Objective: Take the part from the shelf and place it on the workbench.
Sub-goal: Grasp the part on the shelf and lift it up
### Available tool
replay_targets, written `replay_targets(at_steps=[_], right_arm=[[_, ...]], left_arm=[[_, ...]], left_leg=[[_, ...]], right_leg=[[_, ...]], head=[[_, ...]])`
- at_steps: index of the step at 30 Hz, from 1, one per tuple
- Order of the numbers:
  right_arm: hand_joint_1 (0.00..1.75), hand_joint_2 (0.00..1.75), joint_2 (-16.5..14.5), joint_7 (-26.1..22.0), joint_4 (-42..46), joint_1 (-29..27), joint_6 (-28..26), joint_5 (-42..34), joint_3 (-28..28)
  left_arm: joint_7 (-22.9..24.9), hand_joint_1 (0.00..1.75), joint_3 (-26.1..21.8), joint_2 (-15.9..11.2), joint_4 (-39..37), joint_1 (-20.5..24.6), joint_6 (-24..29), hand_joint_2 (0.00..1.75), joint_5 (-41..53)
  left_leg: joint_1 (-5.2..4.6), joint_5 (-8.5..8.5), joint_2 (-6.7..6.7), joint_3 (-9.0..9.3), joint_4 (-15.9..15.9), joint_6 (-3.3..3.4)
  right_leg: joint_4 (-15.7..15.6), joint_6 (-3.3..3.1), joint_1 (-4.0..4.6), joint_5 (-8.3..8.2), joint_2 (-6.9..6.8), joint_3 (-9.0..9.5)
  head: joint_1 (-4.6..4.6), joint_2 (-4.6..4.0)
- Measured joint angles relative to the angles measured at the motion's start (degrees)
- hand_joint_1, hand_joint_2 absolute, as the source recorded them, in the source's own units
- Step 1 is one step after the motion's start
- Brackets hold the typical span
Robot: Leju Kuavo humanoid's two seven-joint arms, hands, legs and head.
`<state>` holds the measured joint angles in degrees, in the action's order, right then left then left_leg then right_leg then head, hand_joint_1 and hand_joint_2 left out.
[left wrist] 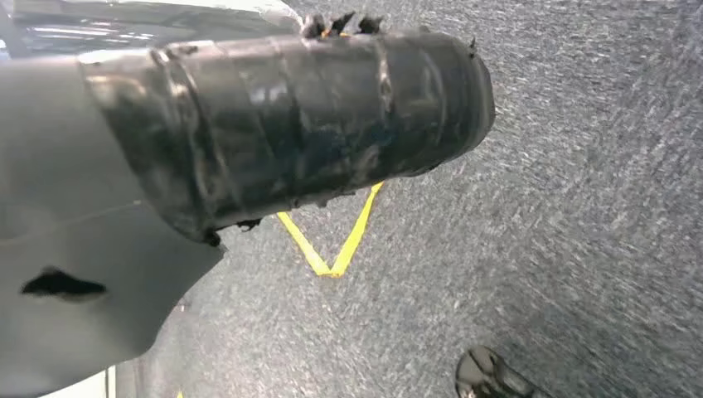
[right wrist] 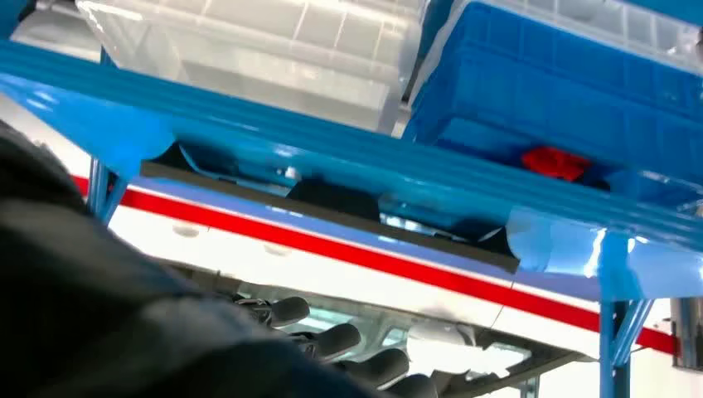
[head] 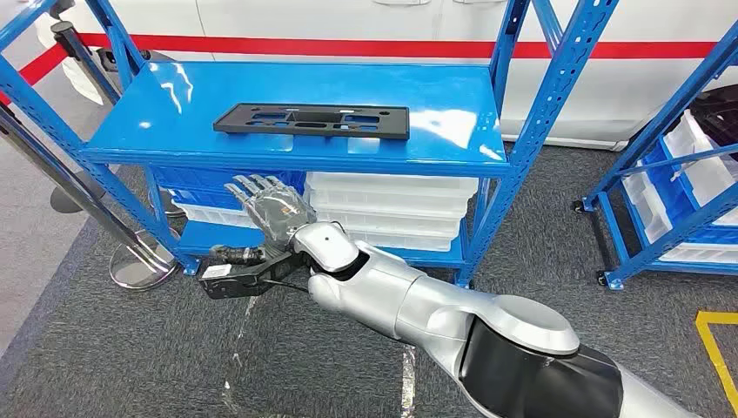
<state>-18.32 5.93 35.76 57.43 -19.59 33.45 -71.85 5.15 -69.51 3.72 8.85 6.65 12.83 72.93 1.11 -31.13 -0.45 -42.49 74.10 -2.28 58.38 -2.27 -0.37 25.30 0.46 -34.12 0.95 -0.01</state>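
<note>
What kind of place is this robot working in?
Probably a factory or warehouse storeroom: blue metal shelves stacked with plastic bins, a flat black part on the top shelf, and yellow tape lines on the grey floor.

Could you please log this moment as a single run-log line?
phase: reaching | right hand: open, in front of shelf edge | black part: on blue shelf, untouched | left hand: unclear
</note>
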Motion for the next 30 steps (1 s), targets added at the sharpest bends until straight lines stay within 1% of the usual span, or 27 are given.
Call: replay_targets(at_steps=[2,3,4,5,6,7,9,10,11,12,13,14,15,16,17,18,19,20,21,22,24,25,26,27,29,30], right_arm=[[0.0,0.0,0.0,0.3,0.0,0.1,0.0,0.5,0.0],[0.0,0.0,0.0,0.6,0.0,0.3,0.1,0.8,-0.1],[0.0,0.0,0.0,0.9,0.0,0.5,0.2,1.2,-0.1],[0.0,0.0,0.0,1.3,0.0,0.9,0.6,1.5,-0.1],[0.0,0.0,0.0,1.7,-0.1,1.4,1.4,1.8,-0.1],[0.0,0.0,0.0,2.2,-0.2,1.9,2.4,2.2,-0.1],[0.0,0.0,-0.1,3.0,-0.3,2.7,4.4,2.7,-0.2],[0.0,0.0,-0.2,3.3,-0.4,3.1,5.0,2.9,-0.2],[0.0,0.0,-0.2,3.4,-0.4,3.5,5.3,3.0,-0.2],[0.0,0.0,-0.2,3.4,-0.5,3.9,5.5,3.0,-0.2],[0.0,0.0,-0.2,3.5,-0.6,4.2,5.7,3.1,-0.2],[0.0,0.0,-0.2,3.6,-0.7,4.3,5.9,3.1,-0.2],[0.0,0.0,-0.2,3.9,-0.8,4.3,6.2,3.3,-0.3],[0.0,0.0,-0.2,4.2,-1.0,4.4,6.4,3.7,-0.4],[0.0,0.0,-0.2,4.5,-1.1,4.6,6.6,4.2,-0.4],[0.0,0.0,-0.2,4.9,-1.2,5.0,6.8,4.7,-0.5],[0.0,0.0,-0.3,5.0,-1.3,5.5,7.1,5.2,-0.6],[0.0,0.0,-0.4,5.0,-1.3,6.2,7.5,5.7,-0.6],[0.0,0.0,-0.5,4.9,-1.4,6.8,8.0,6.2,-0.7],[0.0,0.0,-0.7,4.7,-1.5,7.3,8.6,6.6,-0.7],[0.0,0.0,-0.9,4.5,-1.5,8.0,9.3,7.4,-0.9],[0.0,0.0,-0.9,4.5,-1.6,8.3,9.4,7.6,-1.0],[0.0,0.0,-1.0,4.6,-1.6,8.6,9.4,7.8,-1.0],[0.0,0.0,-1.0,4.6,-1.6,8.7,9.4,8.0,-1.1],[0.0,0.0,-0.9,4.7,-1.7,8.9,9.4,7.8,-1.1],[0.0,0.0,-0.9,4.7,-1.7,8.8,9.4,7.3,-1.2]], left_arm=[[0.0,0.0,0.0,0.0,0.0,-0.1,0.0,0.0,0.1],[0.0,0.0,0.0,0.0,0.0,-0.1,0.0,0.0,0.1],[-0.1,0.0,0.0,0.0,0.0,-0.2,0.0,0.0,0.1],[-0.1,0.0,0.0,0.0,0.0,-0.1,-0.1,0.0,0.1],[-0.2,0.0,0.0,0.0,0.0,0.0,-0.2,0.0,0.2],[-0.2,0.0,0.0,-0.1,0.0,0.1,-0.4,0.0,0.2],[-0.3,0.0,0.0,-0.1,0.0,0.2,-0.6,0.0,0.3],[-0.4,0.0,0.0,-0.2,0.0,0.2,-0.7,0.0,0.3],[-0.4,0.0,0.0,-0.2,0.0,0.1,-0.7,0.0,0.3],[-0.5,0.0,0.0,-0.2,0.0,0.1,-0.7,0.0,0.3],[-0.5,0.0,0.0,-0.2,0.0,0.1,-0.7,0.0,0.3],[-0.5,0.0,0.0,-0.2,0.0,0.2,-0.7,0.0,0.3],[-0.5,0.0,0.0,-0.2,0.0,0.2,-0.7,0.0,0.3],[-0.5,0.0,0.0,-0.2,0.0,0.2,-0.7,0.0,0.4],[-0.5,0.0,0.0,-0.2,0.0,0.1,-0.7,0.0,0.4],[-0.5,0.0,0.0,-0.2,0.0,0.1,-0.7,0.0,0.5],[-0.6,0.0,0.0,-0.2,0.0,0.1,-0.7,0.0,0.6],[-0.7,0.0,0.0,-0.2,0.0,0.1,-0.8,0.0,0.7],[-0.8,0.0,0.0,-0.2,0.0,0.2,-0.8,0.0,0.7],[-1.0,0.0,0.0,-0.2,0.0,0.3,-0.9,0.0,0.7],[-1.1,0.0,0.0,-0.2,0.0,0.3,-0.9,0.0,0.5],[-1.0,0.0,0.0,-0.2,-0.1,0.3,-0.9,0.0,0.4],[-0.9,0.0,0.0,-0.1,-0.1,0.3,-0.9,0.0,0.4],[-0.8,0.0,0.0,-0.1,-0.1,0.3,-0.9,0.0,0.4],[-0.5,0.0,0.0,0.0,-0.1,0.3,-0.9,0.0,0.4],[-0.3,0.0,0.0,-0.1,-0.1,0.2,-0.9,0.0,0.4]], left_leg=[[0.0,2.81,0.04,1.33,-3.6,0.13],[-0.01,5.34,0.1,2.7,-7.4,0.31],[-0.17,7.1,0.14,4.23,-10.8,0.55],[-0.35,7.91,0.17,5.5,-13.6,0.9],[-0.55,7.96,0.18,6.21,-15.1,1.25],[-0.75,7.48,0.15,6.52,-15.5,1.59],[-0.59,7.24,0.14,6.88,-16.1,2.18],[-0.42,7.18,0.17,7.21,-16.4,2.47],[-0.25,7.14,0.21,7.54,-16.7,2.78],[-0.14,7.04,0.24,7.81,-16.8,3.06],[-0.16,6.88,0.21,7.95,-16.9,3.32],[-0.17,6.71,0.18,8.06,-16.8,3.49],[-0.16,6.48,0.1,8.22,-16.8,3.55],[-0.13,6.2,0.01,8.45,-16.7,3.53],[-0.1,5.87,-0.09,8.74,-16.5,3.43],[-0.07,5.46,-0.17,9.08,-16.3,3.28],[-0.12,5.04,-0.23,9.32,-16.1,3.04],[-0.22,4.68,-0.3,9.4,-15.9,2.75],[-0.28,4.45,-0.34,9.36,-15.7,2.43],[-0.33,4.31,-0.37,9.29,-15.7,2.1],[-0.24,4.03,-0.35,9.41,-15.8,1.49],[-0.19,3.6,-0.22,9.36,-15.3,1.18],[-0.14,2.8,-0.09,8.79,-13.8,0.88],[-0.08,1.64,0.05,7.52,-11.3,0.62],[-0.03,-0.8,0.16,3.52,-4.0,0.23],[-0.03,-1.16,0.16,1.71,-1.4,0.13]], right_leg=[[0.1,0.09,0.0,0.36,0.08,0.41],[0.2,0.21,0.0,0.73,0.13,0.82],[0.3,0.4,0.11,1.07,0.15,1.11],[0.3,0.64,0.2,1.33,0.16,1.23],[0.3,0.9,0.29,1.49,0.12,1.23],[0.3,1.15,0.38,1.57,0.07,1.19],[0.3,1.69,0.4,1.86,-0.07,1.27],[1.0,1.97,0.43,2.41,-0.12,1.05],[2.9,2.23,0.42,3.4,-0.15,0.19],[6.0,2.45,0.36,4.75,-0.17,-1.4],[9.8,2.6,0.3,6.15,-0.17,-3.51],[13.5,2.71,0.22,7.17,-0.17,-5.77],[15.8,2.78,0.15,7.26,-0.18,-7.51],[16.0,2.8,0.08,6.23,-0.19,-8.3],[14.2,2.78,0.0,4.23,-0.2,-8.04],[10.6,2.67,-0.08,1.62,-0.21,-6.88],[7.1,2.51,-0.09,-0.28,-0.19,-5.42],[4.0,2.29,-0.07,-1.33,-0.16,-4.14],[2.2,2.07,0.03,-1.63,-0.11,-3.32],[1.7,1.81,0.16,-1.18,-0.03,-2.97],[1.2,1.3,0.1,-0.93,0.05,-2.6],[1.0,1.0,-0.04,-0.81,0.04,-2.26],[0.7,0.71,-0.19,-0.71,-0.01,-1.86],[0.6,0.43,-0.27,-0.55,-0.07,-1.46],[0.6,0.05,-0.16,-0.13,-0.14,-0.92],[0.6,-0.02,-0.11,0.1,-0.12,-0.67]], head=[[0.0,0.0],[0.0,0.01],[0.01,0.01],[-0.02,0.01],[-0.01,0.01],[-0.03,0.01],[0.02,0.01],[0.03,0.01],[0.09,0.01],[0.13,0.01],[0.16,0.01],[0.17,0.01],[0.17,0.01],[0.2,0.01],[0.19,0.01],[0.2,0.01],[0.17,0.01],[0.15,0.01],[0.1,0.01],[0.1,0.01],[0.14,0.01],[0.11,0.01],[0.02,0.0],[-0.06,0.0],[-0.17,0.0],[-0.17,0.0]])
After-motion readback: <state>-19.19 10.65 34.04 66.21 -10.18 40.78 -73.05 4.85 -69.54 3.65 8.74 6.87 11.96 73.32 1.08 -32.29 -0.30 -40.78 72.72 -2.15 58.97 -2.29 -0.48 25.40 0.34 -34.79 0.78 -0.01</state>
